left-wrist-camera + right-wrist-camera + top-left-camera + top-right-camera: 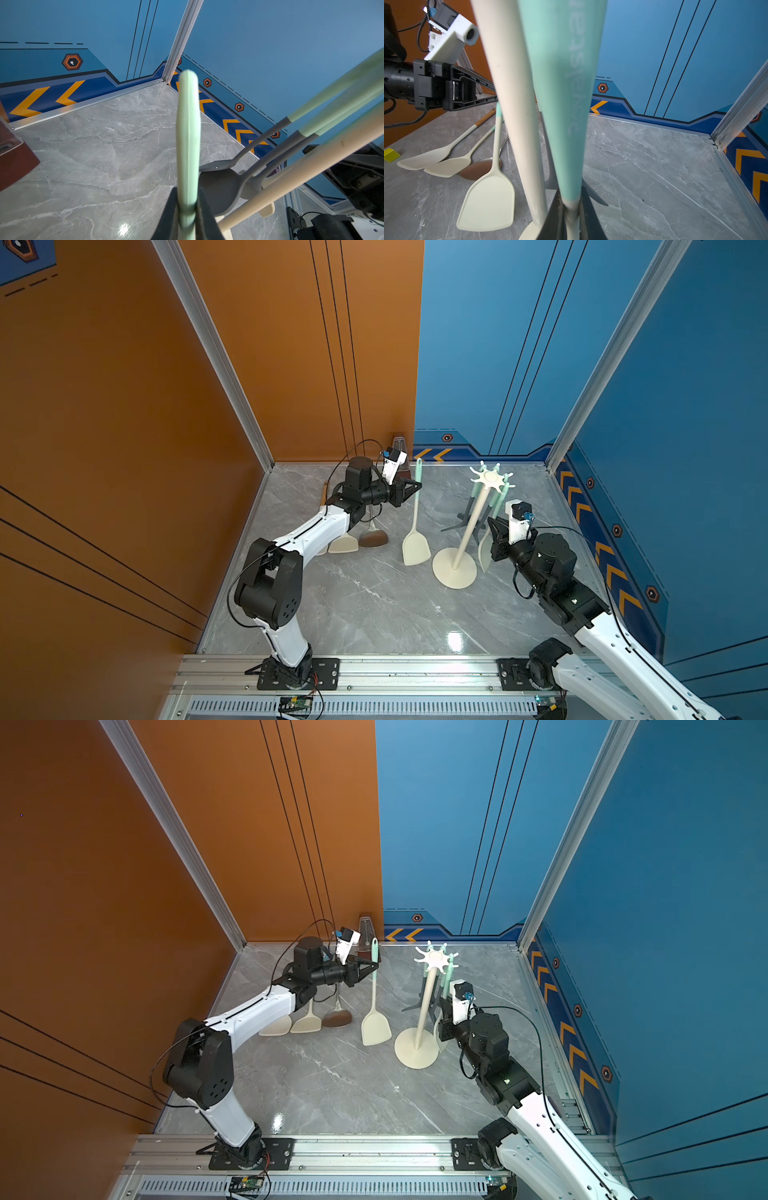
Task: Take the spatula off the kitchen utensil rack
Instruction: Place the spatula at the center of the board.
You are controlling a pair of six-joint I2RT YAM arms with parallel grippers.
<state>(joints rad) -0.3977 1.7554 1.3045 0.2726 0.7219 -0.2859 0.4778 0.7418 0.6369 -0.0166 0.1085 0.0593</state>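
Clamping spatula (416,549) L gripper (418,485), utensil (562,93) R gripper (571,205)

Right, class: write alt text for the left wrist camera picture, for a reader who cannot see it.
The left claw is shut on the mint-green handle of a spatula, centre frame. Beside it are grey spoons with green handles and the cream pole of the rack, over a grey marble table.

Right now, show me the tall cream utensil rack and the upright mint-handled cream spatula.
Tall cream utensil rack (473,523): in a top view, mid-pole.
Upright mint-handled cream spatula (415,512): in a top view, handle.
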